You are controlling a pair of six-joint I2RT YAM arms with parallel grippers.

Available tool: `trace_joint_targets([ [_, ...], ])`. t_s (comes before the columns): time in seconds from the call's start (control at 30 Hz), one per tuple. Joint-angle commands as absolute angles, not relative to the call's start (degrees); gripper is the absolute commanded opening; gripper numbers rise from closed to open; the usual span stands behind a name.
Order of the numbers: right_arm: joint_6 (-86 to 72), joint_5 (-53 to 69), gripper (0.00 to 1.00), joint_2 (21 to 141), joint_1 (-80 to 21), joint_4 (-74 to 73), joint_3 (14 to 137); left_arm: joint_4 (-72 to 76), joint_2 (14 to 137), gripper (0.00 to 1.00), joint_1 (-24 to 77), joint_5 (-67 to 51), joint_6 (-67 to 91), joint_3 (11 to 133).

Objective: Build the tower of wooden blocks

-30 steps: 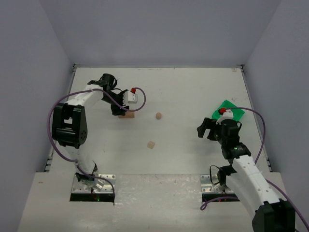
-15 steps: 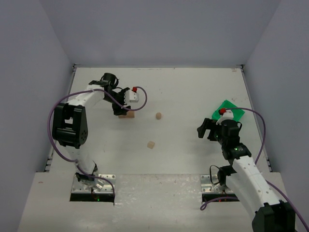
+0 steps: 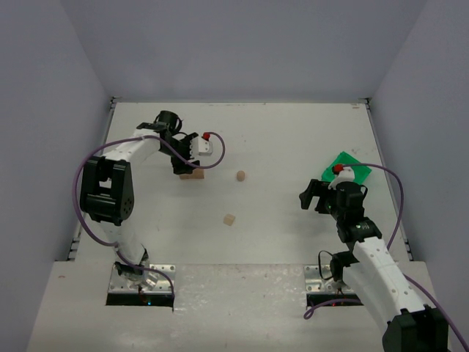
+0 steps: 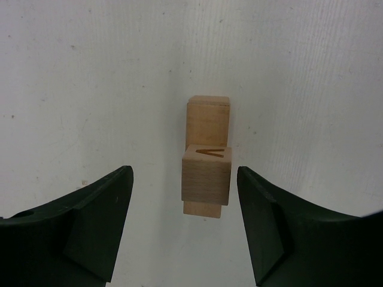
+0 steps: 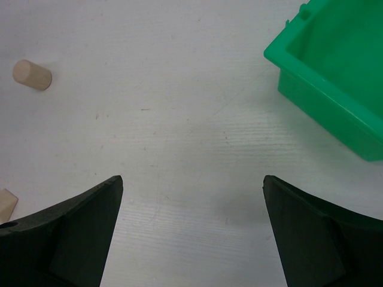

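left gripper [image 4: 182, 177] first: its jaws are spread wide and holding nothing, one dark finger [image 4: 99, 221] on each side of the little stack, and i can see table between each finger and the wood. the stack sits at the far left of the white table [image 3: 293, 139]; it's a long bar [image 4: 208, 118] lying flat with a small cube [image 4: 206, 174] on top of its near end, a sliver of bar poking out under the cube's near edge. there's a thin v-like mark cut into the cube's top face. moving right on the overhead view, a loose cube [image 3: 229, 219] lies alone near the middle of the table, well apart from the stack, and a short cylinder [image 3: 240, 176] stands on its end a bit farther back and just right of it. over on the right, the right gripper [image 5: 191, 179] hangs above bare table, jaws wide apart and empty. its camera catches the cylinder up left, and the green bin [image 5: 317, 101] sits at the upper right.
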State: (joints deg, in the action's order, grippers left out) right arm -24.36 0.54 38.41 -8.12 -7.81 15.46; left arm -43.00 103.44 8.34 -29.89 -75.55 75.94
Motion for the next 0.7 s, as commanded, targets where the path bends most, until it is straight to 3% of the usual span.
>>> trace_joint_targets([
  [0.0, -23.7, 0.9, 0.99, 37.8, -8.3, -6.3, 17.3, -41.3, 103.4, 0.68, 9.0, -30.8, -75.1, 75.4],
  [0.67, -23.6, 1.4, 0.99, 37.5, -8.3, -6.1, 17.0, -39.8, 103.8, 0.67, 9.2, -29.0, -74.0, 75.8],
])
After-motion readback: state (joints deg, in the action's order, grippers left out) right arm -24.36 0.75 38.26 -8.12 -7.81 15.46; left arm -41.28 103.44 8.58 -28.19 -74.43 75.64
